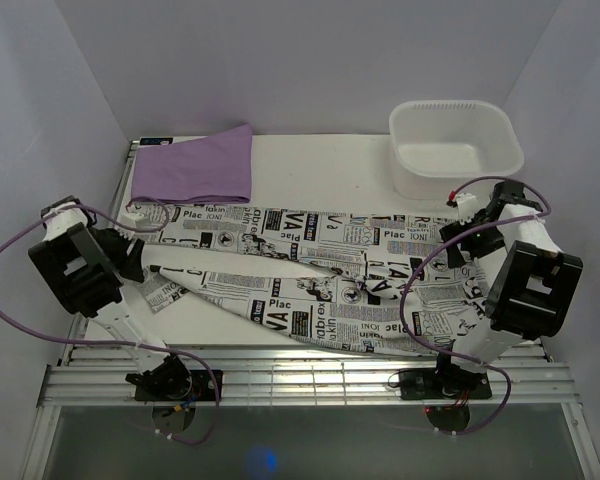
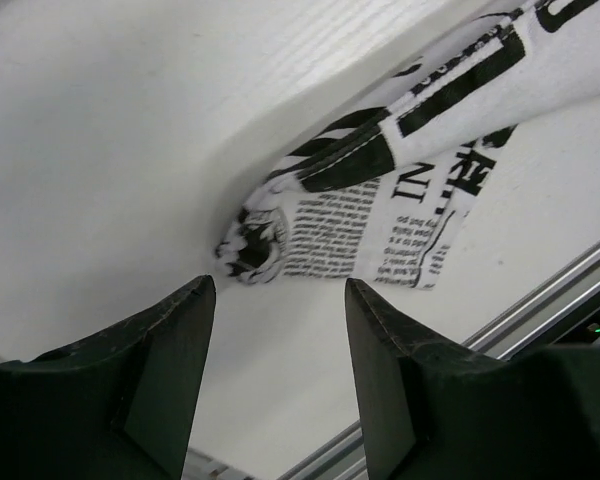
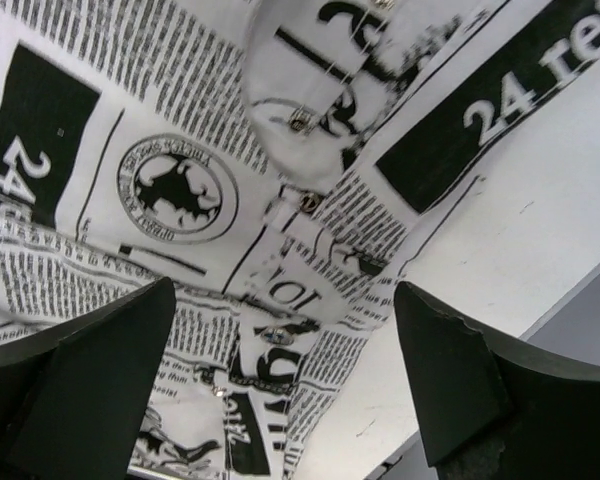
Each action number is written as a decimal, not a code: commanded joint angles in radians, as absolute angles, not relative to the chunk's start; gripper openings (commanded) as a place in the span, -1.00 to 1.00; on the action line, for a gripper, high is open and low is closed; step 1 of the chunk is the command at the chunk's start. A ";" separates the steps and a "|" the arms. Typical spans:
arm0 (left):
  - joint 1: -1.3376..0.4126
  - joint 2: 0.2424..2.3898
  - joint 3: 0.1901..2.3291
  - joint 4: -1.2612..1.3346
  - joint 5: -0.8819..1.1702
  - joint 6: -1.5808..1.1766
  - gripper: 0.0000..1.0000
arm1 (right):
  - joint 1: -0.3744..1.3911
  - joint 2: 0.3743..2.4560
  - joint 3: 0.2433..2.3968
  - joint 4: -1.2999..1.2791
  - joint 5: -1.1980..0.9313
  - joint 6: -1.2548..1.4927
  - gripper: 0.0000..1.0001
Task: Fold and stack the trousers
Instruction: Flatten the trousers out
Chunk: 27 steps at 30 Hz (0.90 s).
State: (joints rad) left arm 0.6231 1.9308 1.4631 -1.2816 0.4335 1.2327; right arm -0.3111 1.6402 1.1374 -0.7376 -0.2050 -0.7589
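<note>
The trousers (image 1: 320, 270), white with black newspaper print, lie spread across the table, both legs running left and the waist at the right. My left gripper (image 1: 143, 214) hovers by the leg ends at the left. In the left wrist view it (image 2: 278, 290) is open over bare table, with a crumpled cuff (image 2: 370, 215) just beyond the fingertips. My right gripper (image 1: 467, 206) is at the waist's far right corner. In the right wrist view it (image 3: 285, 300) stands wide open above the buttoned waistband (image 3: 180, 190), nothing pinched.
A folded purple cloth (image 1: 195, 165) lies at the back left. A white plastic tub (image 1: 455, 148) stands at the back right, close to my right gripper. A metal rail (image 1: 310, 375) runs along the table's near edge.
</note>
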 commanded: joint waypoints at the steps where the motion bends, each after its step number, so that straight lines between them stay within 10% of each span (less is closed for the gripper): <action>1: 0.624 1.875 1.367 -1.226 0.488 1.186 0.32 | -0.310 1.563 1.121 -0.870 -0.184 -0.857 0.83; 27: 0.476 1.598 0.887 -0.696 0.189 0.537 0.54 | -0.313 1.491 0.881 -0.779 -0.026 -0.841 0.85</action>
State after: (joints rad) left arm 0.5144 1.5879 0.9211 -0.7738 0.2600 0.5995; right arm -0.3115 1.4818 0.9020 -0.8146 -0.0643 -0.8322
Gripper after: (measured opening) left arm 0.791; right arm 0.924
